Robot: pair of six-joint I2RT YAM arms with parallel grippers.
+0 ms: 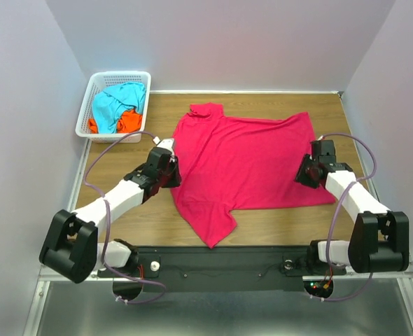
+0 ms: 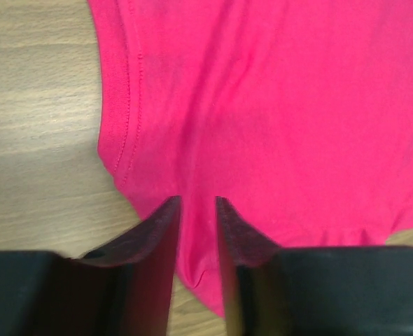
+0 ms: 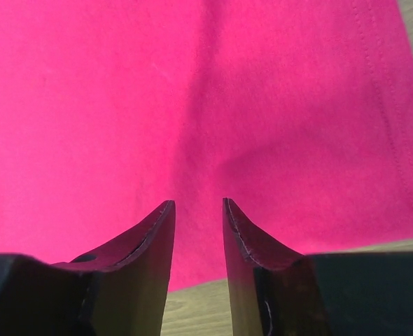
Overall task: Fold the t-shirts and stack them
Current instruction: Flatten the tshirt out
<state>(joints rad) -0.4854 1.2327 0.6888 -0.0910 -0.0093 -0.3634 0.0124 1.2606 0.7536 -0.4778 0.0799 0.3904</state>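
The crimson-pink t-shirt (image 1: pixel 248 157) lies spread flat on the wooden table, collar at the left, one sleeve reaching the front edge. My left gripper (image 1: pixel 173 170) is at the shirt's left edge, jaws nearly shut with nothing pinched between them (image 2: pixel 198 204). My right gripper (image 1: pixel 306 171) is at the shirt's right edge, jaws also narrow above the pink cloth (image 3: pixel 192 84), with nothing between them. The turquoise-blue t-shirt (image 1: pixel 115 103) and the orange t-shirt (image 1: pixel 128 120) lie crumpled in the basket.
A white lattice basket (image 1: pixel 94 82) stands at the back left corner. Bare wooden table (image 1: pixel 122 150) shows left of the shirt and along the front. White walls close in the sides and back.
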